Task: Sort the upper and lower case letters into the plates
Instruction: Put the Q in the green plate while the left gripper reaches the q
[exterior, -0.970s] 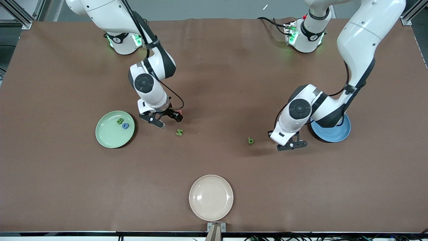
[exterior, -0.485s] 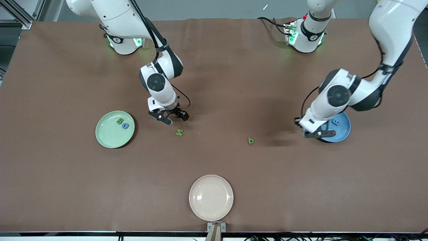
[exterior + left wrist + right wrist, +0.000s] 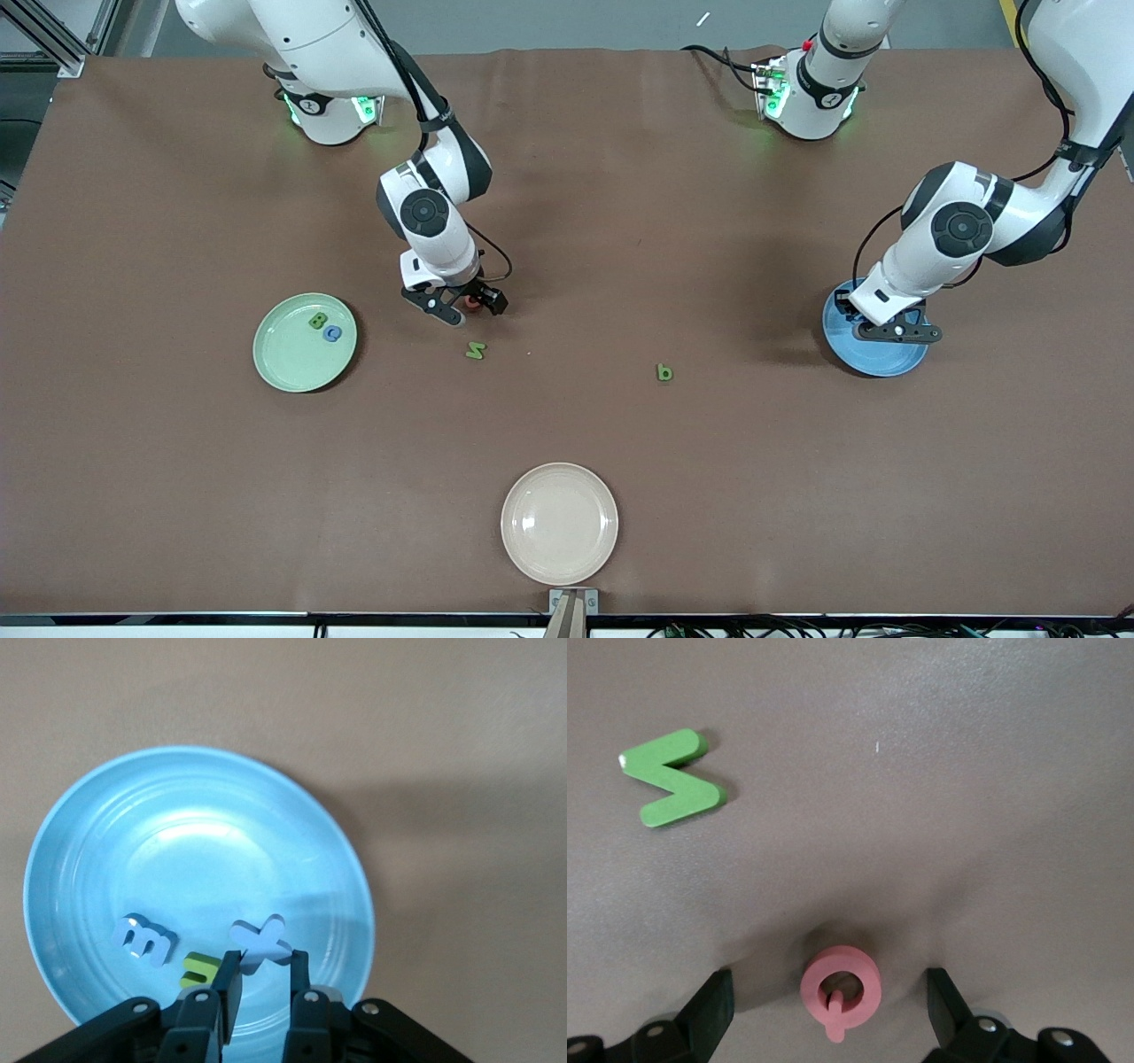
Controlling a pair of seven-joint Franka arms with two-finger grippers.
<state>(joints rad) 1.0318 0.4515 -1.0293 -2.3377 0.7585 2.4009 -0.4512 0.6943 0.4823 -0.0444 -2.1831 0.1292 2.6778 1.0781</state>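
My right gripper is open and low over a pink letter Q. In the right wrist view the Q lies on the table between my spread fingers. A green N lies just nearer the front camera and also shows in the right wrist view. My left gripper is over the blue plate, shut on a pale blue x. The blue plate holds a blue m and a green letter. The pale green plate holds a green B and a blue C. A green b lies mid-table.
A cream-beige plate sits bare near the front edge of the brown table. The two arm bases stand along the table edge farthest from the front camera.
My left gripper has swung from beside the green b to over the blue plate. My right gripper has come down lower over the pink Q.
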